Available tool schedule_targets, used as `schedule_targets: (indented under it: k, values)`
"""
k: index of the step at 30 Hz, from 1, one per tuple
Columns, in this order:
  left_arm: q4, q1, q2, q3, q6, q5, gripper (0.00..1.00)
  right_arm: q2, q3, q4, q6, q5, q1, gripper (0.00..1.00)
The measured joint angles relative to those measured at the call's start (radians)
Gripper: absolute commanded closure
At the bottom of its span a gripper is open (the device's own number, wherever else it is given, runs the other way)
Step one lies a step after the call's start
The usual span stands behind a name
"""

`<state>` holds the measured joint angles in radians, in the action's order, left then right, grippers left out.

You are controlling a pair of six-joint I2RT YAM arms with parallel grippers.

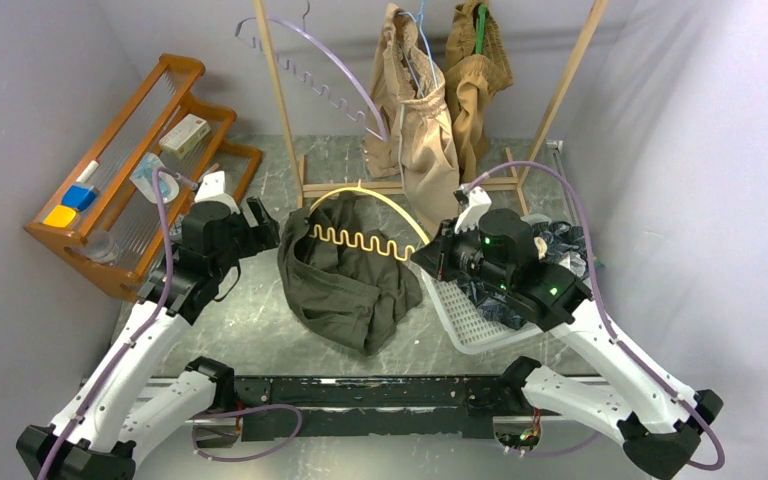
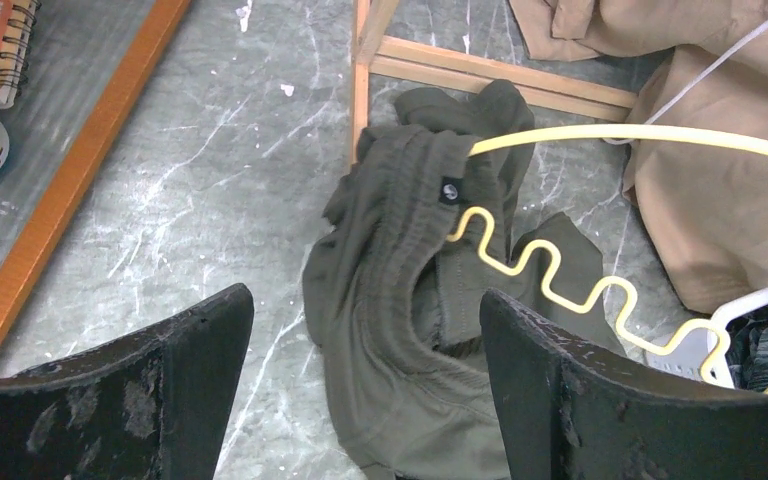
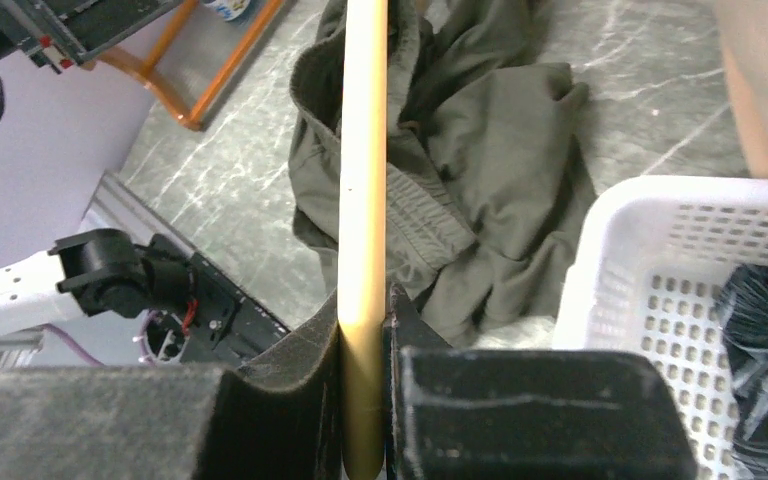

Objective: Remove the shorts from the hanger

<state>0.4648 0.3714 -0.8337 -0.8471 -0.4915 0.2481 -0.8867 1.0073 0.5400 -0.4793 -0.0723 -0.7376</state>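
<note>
The olive green shorts (image 1: 345, 275) lie crumpled on the table with a yellow hanger (image 1: 365, 243) still threaded through them; they also show in the left wrist view (image 2: 410, 330) and the right wrist view (image 3: 460, 200). My right gripper (image 1: 428, 258) is shut on the yellow hanger's bar (image 3: 364, 200). My left gripper (image 1: 260, 222) is open and empty, just left of the shorts, jaws wide apart above the waistband (image 2: 360, 390). The beige shorts (image 1: 422, 120) and tan-brown shorts (image 1: 475, 70) hang on the rack behind. The navy printed shorts (image 1: 550, 250) lie in the white basket (image 1: 465, 320).
A wooden clothes rack (image 1: 285, 110) stands at the back with an empty lilac hanger (image 1: 330, 70). An orange wooden shelf (image 1: 130, 160) with small items stands at the left. Grey walls close in on both sides.
</note>
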Motion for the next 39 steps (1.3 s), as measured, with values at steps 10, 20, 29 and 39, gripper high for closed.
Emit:
schedule_targets:
  k: [10, 20, 29, 39]
  values:
    - [0.001, 0.000, -0.012, 0.002, -0.019, 0.019, 0.13, 0.018, -0.001, 0.041, 0.004, 0.080, 0.001, 1.00]
    - [0.001, 0.000, -0.034, 0.002, -0.026, 0.018, 0.12, 0.024, 0.132, 0.142, 0.032, 0.128, 0.002, 1.00]
    - [0.001, 0.000, -0.060, 0.002, -0.029, 0.016, 0.12, 0.045, 0.125, 0.187, 0.022, 0.174, 0.006, 1.00]
    - [0.001, 0.000, -0.060, 0.002, -0.031, 0.013, 0.13, 0.021, 0.080, 0.143, 0.012, 0.233, 0.006, 1.00]
